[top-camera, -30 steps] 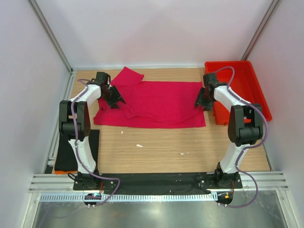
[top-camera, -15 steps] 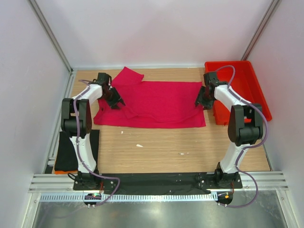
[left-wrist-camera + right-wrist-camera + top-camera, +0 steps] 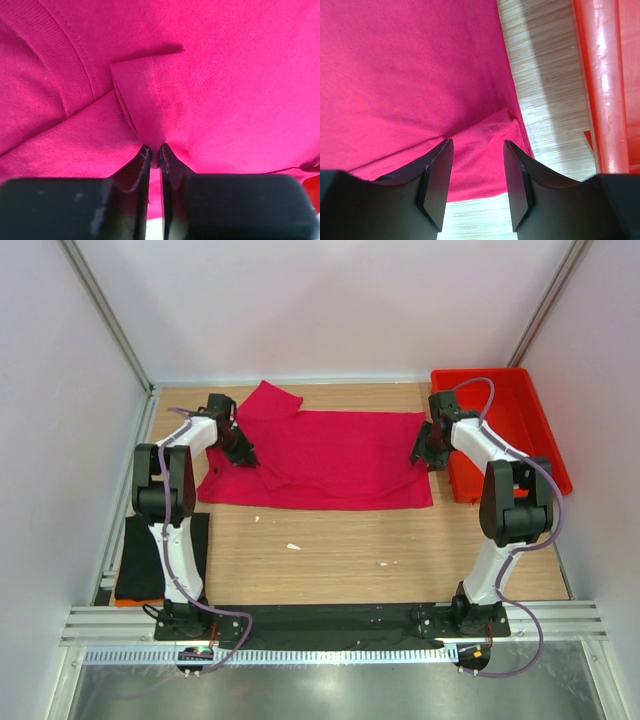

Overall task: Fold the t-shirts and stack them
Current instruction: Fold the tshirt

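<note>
The crimson-pink t-shirt [image 3: 340, 455] lies spread across the far middle of the table, with one sleeve folded up at the back left. My left gripper [image 3: 250, 456] is at its left side, near the collar. Its jaws [image 3: 155, 149] are shut on a small raised fold of the pink cloth [image 3: 150, 115]. My right gripper [image 3: 419, 459] is at the shirt's right edge. Its fingers [image 3: 477, 145] stand open astride a turned-over corner of the hem [image 3: 485, 135], which they do not pinch. The black t-shirt [image 3: 158, 552] lies at the table's near left edge beside the left arm.
A red plastic tray [image 3: 512, 405] stands at the back right, its rim [image 3: 602, 85] just right of my right gripper. Bare wood [image 3: 545, 90] runs between the shirt's hem and the tray. Small white scraps [image 3: 293, 546] lie on the wood in front of the shirt.
My left gripper's jaws have closed onto a fold of the pink shirt, and that arm has shifted slightly. The right arm and its open jaws have not moved.
</note>
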Controlling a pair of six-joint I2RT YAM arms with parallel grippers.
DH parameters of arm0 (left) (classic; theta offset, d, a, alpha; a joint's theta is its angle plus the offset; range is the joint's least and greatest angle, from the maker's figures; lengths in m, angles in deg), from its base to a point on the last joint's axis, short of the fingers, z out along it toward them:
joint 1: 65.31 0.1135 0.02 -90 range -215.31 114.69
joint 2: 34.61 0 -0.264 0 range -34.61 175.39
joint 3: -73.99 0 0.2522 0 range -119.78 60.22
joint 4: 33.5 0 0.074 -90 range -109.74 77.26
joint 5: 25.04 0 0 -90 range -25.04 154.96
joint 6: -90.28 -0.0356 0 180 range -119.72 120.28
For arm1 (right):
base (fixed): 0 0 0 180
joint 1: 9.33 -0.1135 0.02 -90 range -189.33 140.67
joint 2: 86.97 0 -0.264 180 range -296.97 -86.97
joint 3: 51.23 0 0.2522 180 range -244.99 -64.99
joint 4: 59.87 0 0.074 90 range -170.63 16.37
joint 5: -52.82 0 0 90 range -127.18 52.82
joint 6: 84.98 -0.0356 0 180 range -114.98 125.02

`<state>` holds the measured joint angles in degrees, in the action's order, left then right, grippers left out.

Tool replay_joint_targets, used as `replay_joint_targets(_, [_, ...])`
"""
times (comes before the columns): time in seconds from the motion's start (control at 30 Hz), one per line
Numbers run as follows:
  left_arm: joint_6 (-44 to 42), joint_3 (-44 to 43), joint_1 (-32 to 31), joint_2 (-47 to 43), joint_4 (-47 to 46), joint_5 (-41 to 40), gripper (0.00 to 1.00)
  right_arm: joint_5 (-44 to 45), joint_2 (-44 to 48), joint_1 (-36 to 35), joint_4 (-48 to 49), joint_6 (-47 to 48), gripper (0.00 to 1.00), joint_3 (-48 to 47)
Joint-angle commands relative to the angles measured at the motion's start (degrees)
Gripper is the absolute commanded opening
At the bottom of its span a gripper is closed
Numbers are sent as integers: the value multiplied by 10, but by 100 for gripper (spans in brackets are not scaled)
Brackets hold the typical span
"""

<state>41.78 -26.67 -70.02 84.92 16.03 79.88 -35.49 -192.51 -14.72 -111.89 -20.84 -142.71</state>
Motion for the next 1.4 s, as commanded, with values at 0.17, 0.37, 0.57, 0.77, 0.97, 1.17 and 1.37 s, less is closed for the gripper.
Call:
replay_joint_targets(0.17, [-12, -22, 1, -55, -16, -12, 0, -6, -7, 2, -2, 5, 56, -39])
replay_joint_targets(0.37, [-12, -38, 1, -88, -14, -20, 0, -10, -20, 3, -4, 1, 59, -49])
replay_joint_targets(0.57, [-6, -59, 1, -86, -12, -15, 0, -9, -34, 2, -1, -2, 53, -48])
replay_joint_targets(0.77, [-9, -51, 2, -89, -8, -17, 0, -5, -42, 2, 1, 19, 47, -46])
replay_joint_targets(0.97, [-5, -50, 1, -76, -11, -3, 0, 17, -47, 2, -1, 39, 45, -44])
replay_joint_targets(1.17, [-7, -49, 1, -77, -14, -3, 0, 12, -57, 3, -10, 29, 45, -43])
replay_joint_targets(1.37, [-11, -49, 1, -78, -14, -2, 0, 17, -65, 2, -9, 21, 34, -43])
